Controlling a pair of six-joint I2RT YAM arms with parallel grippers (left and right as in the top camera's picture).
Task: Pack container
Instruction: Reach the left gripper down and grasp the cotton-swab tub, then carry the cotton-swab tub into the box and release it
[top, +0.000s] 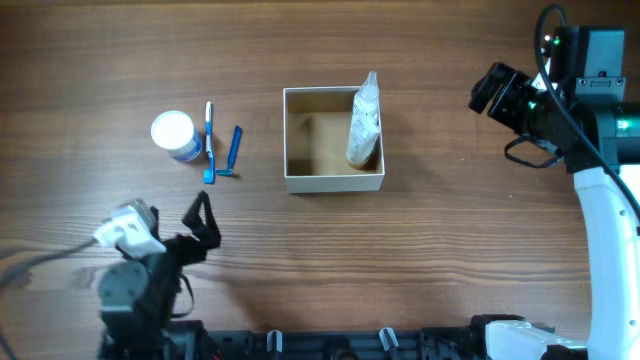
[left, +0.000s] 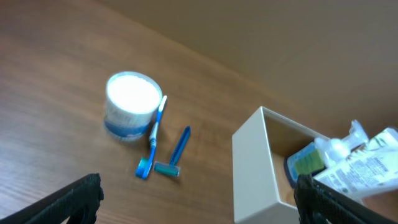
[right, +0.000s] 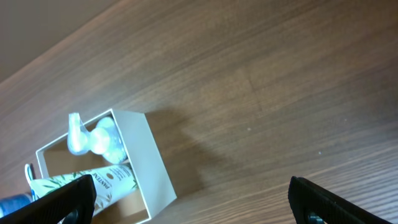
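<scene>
The container (top: 292, 140) is a square white-walled box with a tan inside, at the table's middle. A white tube with a clear cap (top: 364, 122) leans in its right side, also seen in the left wrist view (left: 364, 167) and right wrist view (right: 93, 180). A round white-lidded jar (top: 174, 135), a blue toothbrush (top: 209, 140) and a blue razor (top: 234, 152) lie left of the box. My left gripper (top: 203, 222) is open and empty at the front left. My right gripper (top: 490, 88) is open and empty at the far right.
The box wall shows in the left wrist view (left: 261, 165) and right wrist view (right: 149, 158). The jar (left: 132, 104), toothbrush (left: 153, 137) and razor (left: 176, 152) lie ahead of the left gripper. Bare wood lies between the box and the right arm.
</scene>
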